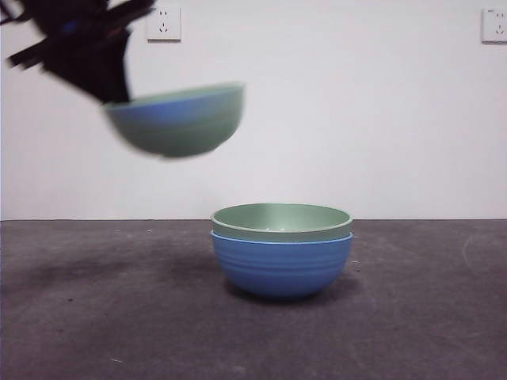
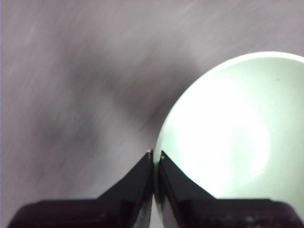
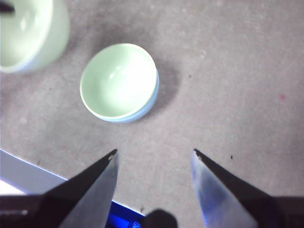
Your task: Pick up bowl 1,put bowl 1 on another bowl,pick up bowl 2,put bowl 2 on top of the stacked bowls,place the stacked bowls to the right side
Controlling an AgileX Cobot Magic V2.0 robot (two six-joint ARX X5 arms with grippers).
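Above table, left gripper (image 2: 156, 159) grips blurred bowl 2 (image 1: 178, 119)

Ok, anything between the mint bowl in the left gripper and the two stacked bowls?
Nothing. In the front view, bowl 2, clamped at its rim by the left gripper, hangs above and to one side of bowl 1, nested in the blue bowl; only bare wall shows between.

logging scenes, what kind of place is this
Probably a lab or test room, not a kitchen: a bare dark grey table, a plain white wall with sockets, and only ridged bowls, one held aloft by the left gripper, two stacked.
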